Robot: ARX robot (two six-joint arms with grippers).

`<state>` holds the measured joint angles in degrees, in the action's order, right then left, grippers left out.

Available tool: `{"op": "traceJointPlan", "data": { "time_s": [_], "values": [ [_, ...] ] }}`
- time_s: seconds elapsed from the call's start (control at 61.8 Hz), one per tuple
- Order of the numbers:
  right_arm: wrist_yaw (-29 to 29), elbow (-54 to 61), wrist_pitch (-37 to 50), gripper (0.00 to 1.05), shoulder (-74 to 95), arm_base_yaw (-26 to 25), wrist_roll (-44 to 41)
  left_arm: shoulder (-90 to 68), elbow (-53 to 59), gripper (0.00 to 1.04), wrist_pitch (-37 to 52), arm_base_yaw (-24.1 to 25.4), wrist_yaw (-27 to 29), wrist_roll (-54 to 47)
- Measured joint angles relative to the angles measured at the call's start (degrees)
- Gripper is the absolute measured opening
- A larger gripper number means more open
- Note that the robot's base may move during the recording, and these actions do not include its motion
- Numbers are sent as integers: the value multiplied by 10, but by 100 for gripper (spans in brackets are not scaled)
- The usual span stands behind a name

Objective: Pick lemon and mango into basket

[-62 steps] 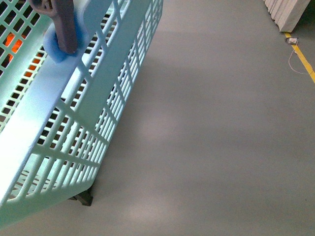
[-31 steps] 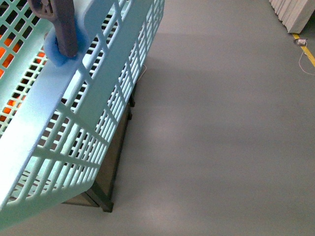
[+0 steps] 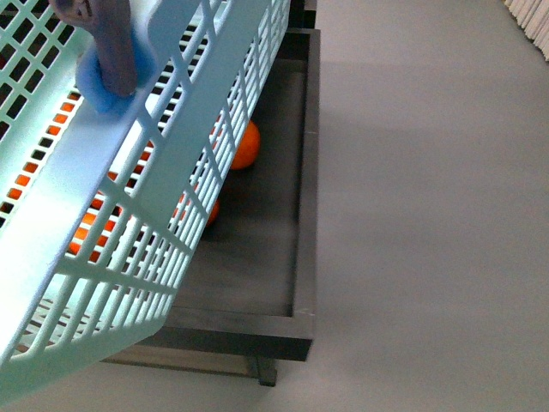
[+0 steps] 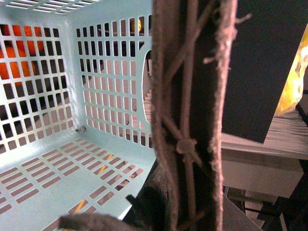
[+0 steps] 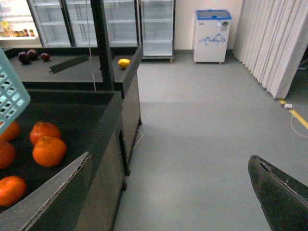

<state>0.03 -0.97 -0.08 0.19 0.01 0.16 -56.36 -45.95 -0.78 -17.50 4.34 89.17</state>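
Basket (image 3: 77, 180) — judged light, stiff slotted plastic; hangs tilted over dark bin (image 3: 304, 172) | best held by brown handle (image 4: 214, 96) | right pincer (image 5: 163, 202) spread, empty | left pincer — grip hidden, cannot tell.

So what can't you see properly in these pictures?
- Yellow fruit on the far table, right wrist view: too small to tell lemon from mango.
- Yellow thing, left wrist view: blurred and cut off by the picture's edge.
- Oranges, front view: partly hidden behind the basket and its slotted wall, so they can't be counted.
- Left jaws, left wrist view: the brown handle blocks them, so open or shut cannot be told.
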Motion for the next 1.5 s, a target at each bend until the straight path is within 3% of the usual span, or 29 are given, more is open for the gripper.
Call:
{"op": "traceJointPlan", "data": {
  "time_s": [1.504],
  "values": [
    [0,0,0,96,0,0,0,0,0,6,0,0,0,0]
  ]
}}
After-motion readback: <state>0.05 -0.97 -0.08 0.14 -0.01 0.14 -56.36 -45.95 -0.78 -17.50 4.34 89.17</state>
